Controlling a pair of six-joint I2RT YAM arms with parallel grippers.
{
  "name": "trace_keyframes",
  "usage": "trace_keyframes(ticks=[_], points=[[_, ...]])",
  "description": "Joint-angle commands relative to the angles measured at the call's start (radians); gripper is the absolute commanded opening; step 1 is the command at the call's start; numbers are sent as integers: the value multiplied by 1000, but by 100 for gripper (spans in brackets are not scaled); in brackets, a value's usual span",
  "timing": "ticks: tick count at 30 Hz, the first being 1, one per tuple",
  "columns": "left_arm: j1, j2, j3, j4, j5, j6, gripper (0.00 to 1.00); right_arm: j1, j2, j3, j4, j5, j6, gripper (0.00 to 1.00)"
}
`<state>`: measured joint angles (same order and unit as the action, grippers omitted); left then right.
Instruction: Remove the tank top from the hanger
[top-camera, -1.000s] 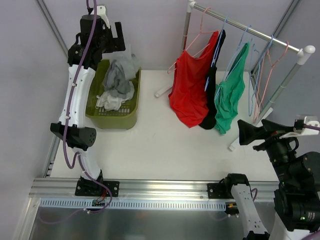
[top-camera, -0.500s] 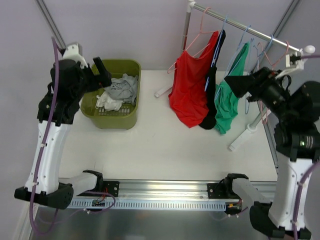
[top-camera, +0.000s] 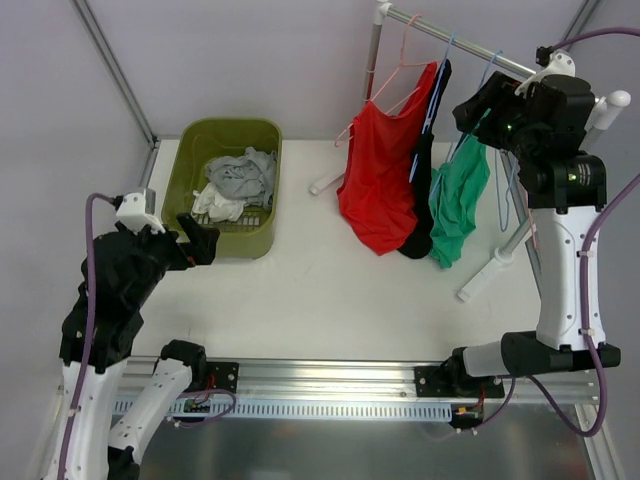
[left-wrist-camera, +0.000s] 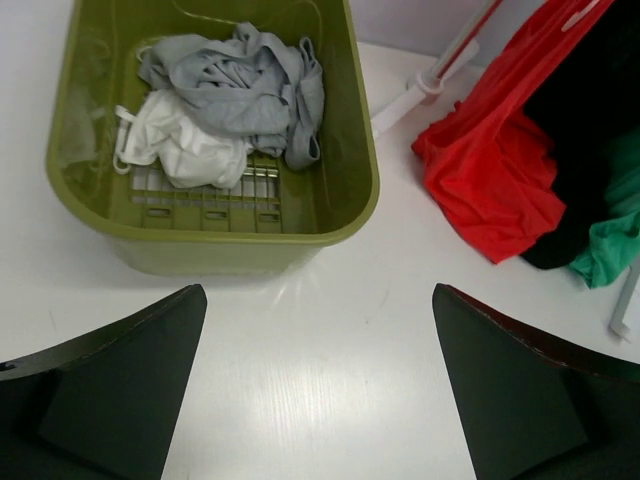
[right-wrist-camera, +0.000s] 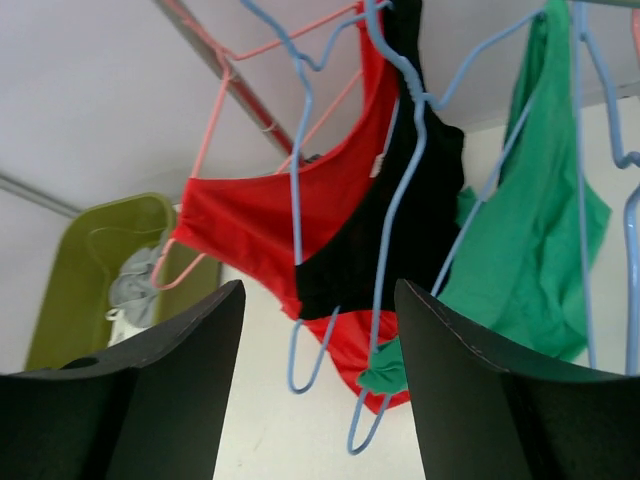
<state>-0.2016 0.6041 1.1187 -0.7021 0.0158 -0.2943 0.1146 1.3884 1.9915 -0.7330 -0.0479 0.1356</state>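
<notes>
Three tank tops hang on a silver rack rail (top-camera: 470, 47): a red one (top-camera: 378, 175) on a pink hanger, a black one (top-camera: 424, 190) and a green one (top-camera: 458, 205) on blue hangers. My right gripper (top-camera: 468, 112) is open and empty, raised beside the rail just above the green top. In the right wrist view its open jaws (right-wrist-camera: 320, 390) frame the blue hangers (right-wrist-camera: 400, 200), with the red top (right-wrist-camera: 250, 230), black top (right-wrist-camera: 410, 240) and green top (right-wrist-camera: 530, 250) behind. My left gripper (top-camera: 200, 240) is open and empty above the table, near the basket's front.
A green basket (top-camera: 255, 240) at the back left holds grey (left-wrist-camera: 240, 85) and white (left-wrist-camera: 185, 150) clothes; its near rim (left-wrist-camera: 250, 240) shows in the left wrist view. Empty hangers (top-camera: 525, 165) hang at the rail's right end. The rack's feet (top-camera: 480, 280) stand on the table.
My left arm has swung from above the basket down to the table's front left. My right arm has moved from the front right to the rack rail by the green top.
</notes>
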Motion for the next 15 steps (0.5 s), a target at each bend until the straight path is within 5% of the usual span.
trace_keyframes(ticks=[1,9,13,15], points=[[2,-56,-80,44,-106,29,99,26,29,33,-19,172,-70,65],[2,-49,-206,79,-66,38,99,54,159,26,-19,258,-71,60],[2,-56,-221,81,-30,38,99,56,179,4,4,313,-68,51],[2,-56,-226,81,-25,41,99,57,184,0,12,312,-65,39]])
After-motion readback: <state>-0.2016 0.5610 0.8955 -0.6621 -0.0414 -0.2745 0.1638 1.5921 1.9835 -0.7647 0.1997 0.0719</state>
